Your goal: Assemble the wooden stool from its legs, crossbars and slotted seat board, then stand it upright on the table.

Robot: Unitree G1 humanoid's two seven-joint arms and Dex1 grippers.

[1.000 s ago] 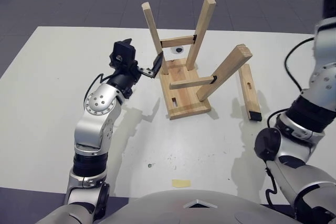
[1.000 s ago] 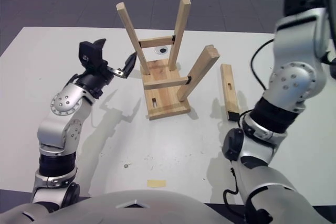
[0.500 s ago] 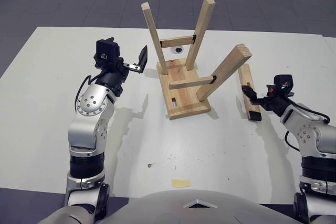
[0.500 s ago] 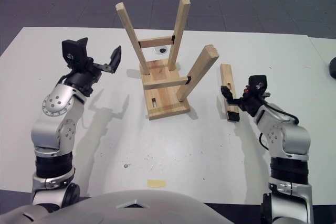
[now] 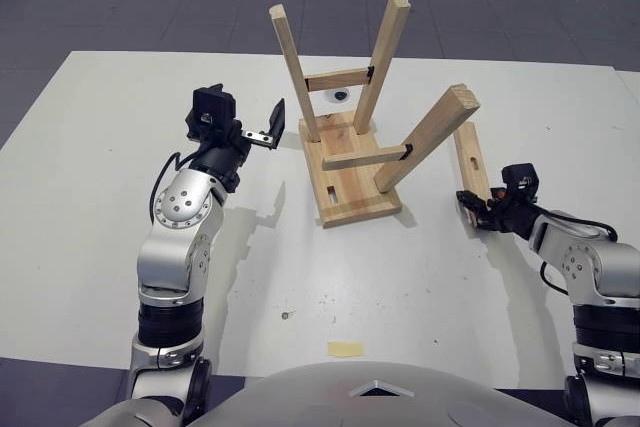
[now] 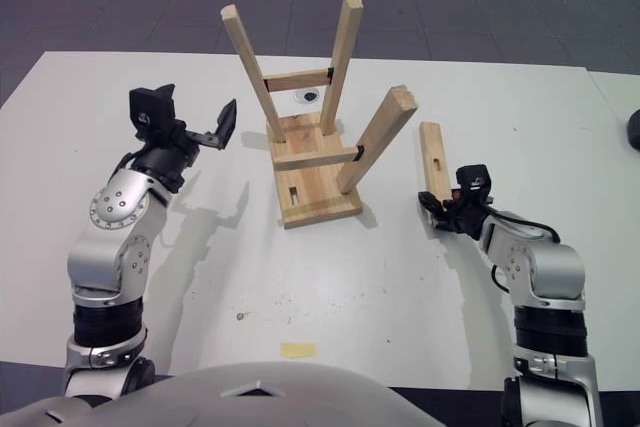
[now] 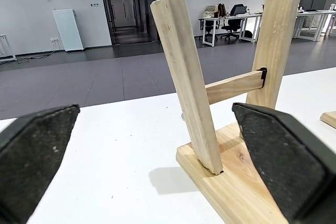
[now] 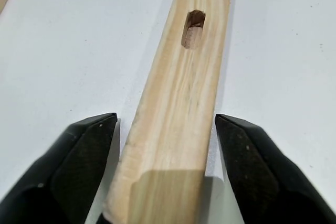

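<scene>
The left arm (image 5: 178,237) is raised at the robot's left side, bent at the elbow, with the wrist lifted high. The left tool (image 5: 248,119) is held level and turned toward the robot's right, its dark padded fingers (image 7: 37,156) spread wide apart. The right arm (image 5: 590,267) is kept low and angled inward. The right tool (image 5: 472,205) is held down low, its fingers (image 8: 79,166) parted.

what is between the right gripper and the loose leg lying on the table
Nothing visible. The open fingers of the right gripper sit either side of the near end of the loose leg, which lies flat on the table, with a small gap on each side.
</scene>
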